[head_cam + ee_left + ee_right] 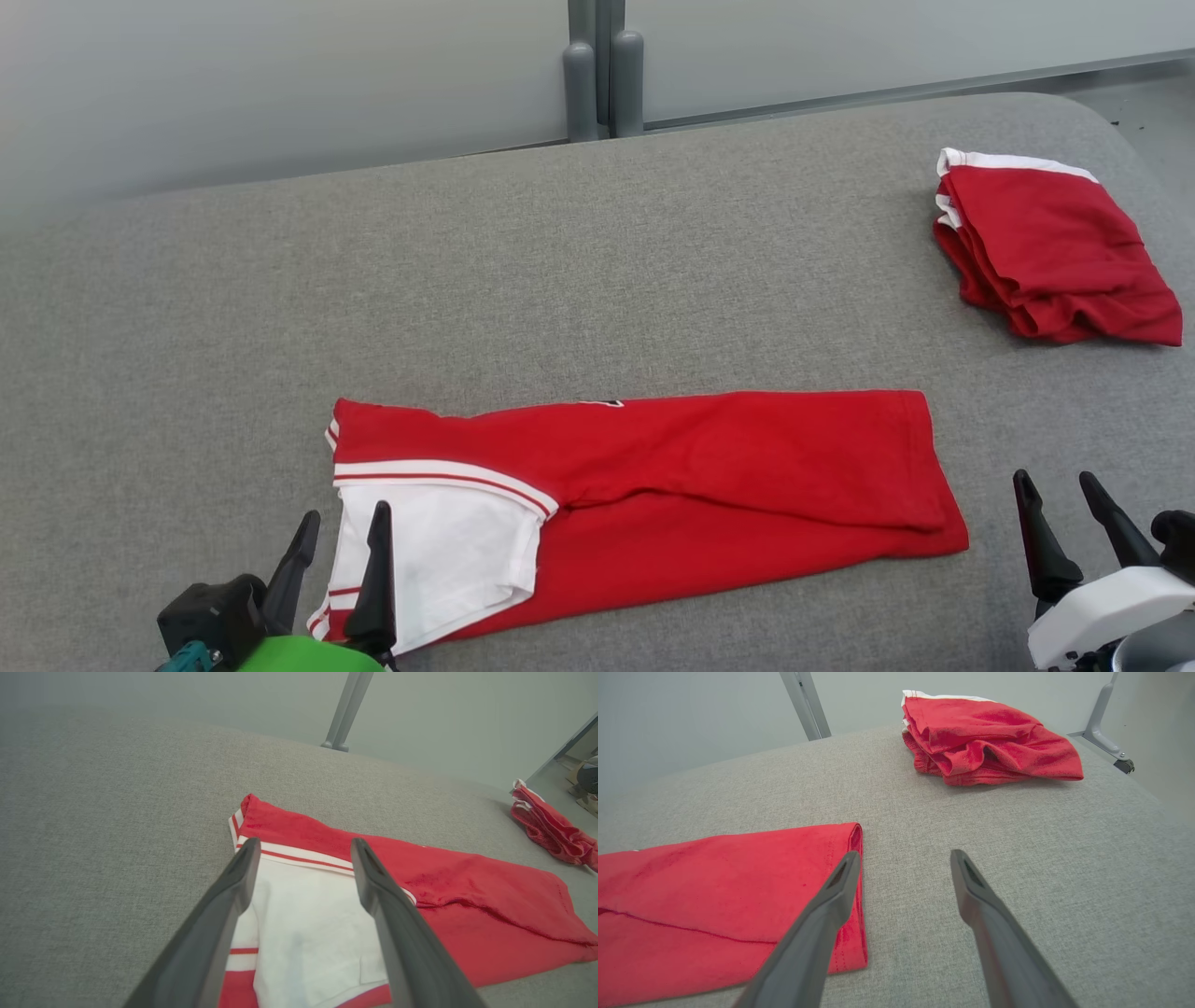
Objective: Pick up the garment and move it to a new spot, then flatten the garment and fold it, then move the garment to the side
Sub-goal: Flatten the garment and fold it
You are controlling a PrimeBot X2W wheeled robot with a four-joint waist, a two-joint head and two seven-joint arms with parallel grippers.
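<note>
Head view: garment (709,485) stretches from left end effector (346,510) to beside right end effector (1055,477), both spread, empty

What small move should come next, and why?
Probably shift the right gripper left onto the shirt's hem end and pinch it, to fold that end over. Both it and the left gripper stand open and empty, and the shirt lies as one long strip.

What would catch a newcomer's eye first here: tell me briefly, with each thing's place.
A long red garment with a white, red-striped panel lies folded in a strip across the near middle of the grey padded surface. A second red garment sits bundled at the far right. The left gripper is open by the strip's white end, the right gripper open off its red end, neither holding anything.
</note>
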